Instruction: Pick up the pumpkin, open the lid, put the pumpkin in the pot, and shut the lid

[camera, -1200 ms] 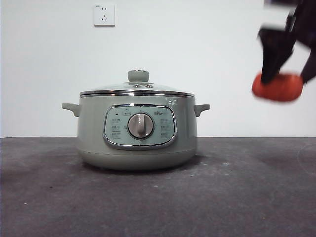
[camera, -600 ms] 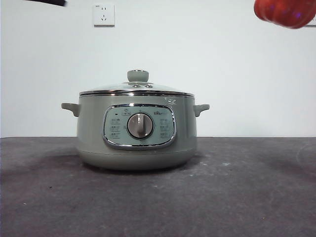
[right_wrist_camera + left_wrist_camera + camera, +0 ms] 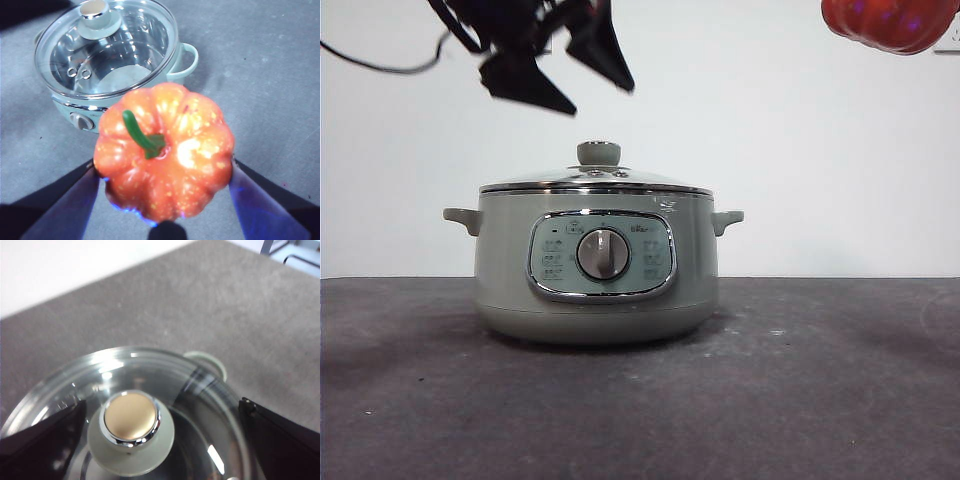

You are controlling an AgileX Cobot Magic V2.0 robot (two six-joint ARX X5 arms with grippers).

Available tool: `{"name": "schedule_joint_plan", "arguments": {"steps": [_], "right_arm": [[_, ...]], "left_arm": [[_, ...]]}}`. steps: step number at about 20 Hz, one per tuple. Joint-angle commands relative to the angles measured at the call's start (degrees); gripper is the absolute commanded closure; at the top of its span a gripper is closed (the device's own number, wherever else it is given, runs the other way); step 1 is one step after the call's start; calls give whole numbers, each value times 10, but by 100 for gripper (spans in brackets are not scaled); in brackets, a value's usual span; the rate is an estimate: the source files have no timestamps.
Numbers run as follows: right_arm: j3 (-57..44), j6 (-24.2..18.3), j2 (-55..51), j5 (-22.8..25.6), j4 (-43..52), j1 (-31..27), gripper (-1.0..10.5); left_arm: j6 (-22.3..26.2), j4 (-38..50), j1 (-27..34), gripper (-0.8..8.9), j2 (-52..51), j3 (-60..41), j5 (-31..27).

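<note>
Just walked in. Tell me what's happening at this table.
The right gripper holds the pumpkin high in the air, off to one side of the pot. The left gripper, jaws open, hangs just above the lid, lined up over its knob without touching it. The lid sits on the pot, so the pumpkin isn't in yet.

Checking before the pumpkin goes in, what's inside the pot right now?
Through the glass lid, the pot shows only its bare shiny bottom. The rim hides the inner wall's top.
</note>
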Motion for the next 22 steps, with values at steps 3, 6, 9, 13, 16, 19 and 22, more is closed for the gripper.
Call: {"name": "schedule_joint_plan", "arguments": {"steps": [3, 6, 9, 13, 16, 19, 22], "right_arm": [[0, 8, -2, 0, 2, 2, 959], [0, 7, -2, 0, 2, 2, 959], [0, 7, -2, 1, 3, 2, 959], [0, 5, -2, 2, 3, 1, 959], [0, 5, -1, 3, 3, 1, 959], [0, 5, -1, 4, 2, 1, 959], [0, 5, -1, 3, 1, 1, 959]], "left_arm": [[9, 18, -1, -31, 46, -1, -10], [9, 26, -1, -30, 66, -1, -12], [9, 28, -8, 96, 70, -1, -34], [9, 29, -8, 560, 70, -1, -39], [9, 29, -8, 701, 70, -1, -39], [9, 29, -8, 806, 70, -1, -39], [7, 29, -8, 826, 70, -1, -38]]}}
